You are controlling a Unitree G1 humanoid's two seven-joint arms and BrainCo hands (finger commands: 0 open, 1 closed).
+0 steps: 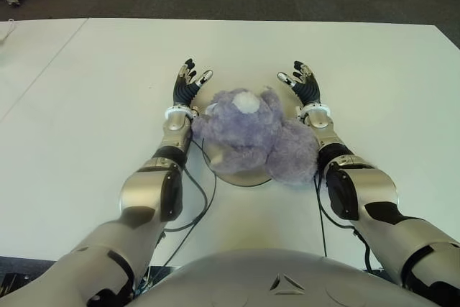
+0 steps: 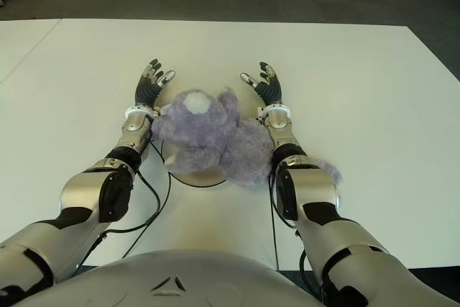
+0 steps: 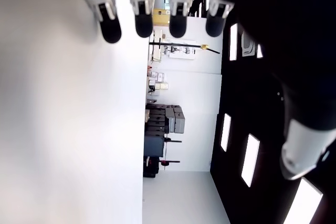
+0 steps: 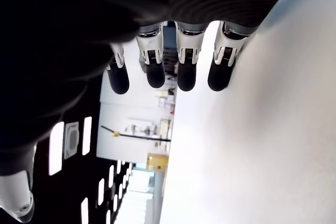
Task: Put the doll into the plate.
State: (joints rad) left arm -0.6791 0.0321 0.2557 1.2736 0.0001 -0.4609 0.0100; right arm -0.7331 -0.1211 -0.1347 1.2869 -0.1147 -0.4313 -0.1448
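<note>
We see a broad white desk (image 1: pixel 86 91) filling most of the view, with dark carpet beyond its far edge. Around the middle of the desk's depth, about midway between its left and right edges, lies the doll (image 1: pixel 251 136), a shaggy lavender plush with a pale patch on top. It sits on the plate (image 1: pixel 241 177), a round tan dish of which only a sliver of rim shows under the doll's near side. The doll covers nearly all of it and part of its fur spills over the rim on our right. We judge the placing done, or all but done: the doll rests on the plate with nothing gripping it.

Our two arms flank the doll, forearms close against its sides, which fits a two-handed carry that ends with the plush set down between them. The left robot hand (image 1: pixel 188 83) shows just beyond the doll's far left side, fingers spread and pointing away toward the far edge, holding nothing. The right robot hand (image 1: pixel 303 83) mirrors it at the far right side, likewise released and empty. Both wrist views agree: straight fingertips over bare desk, no fur between them. Whether either palm touches the desk we cannot tell.
</note>
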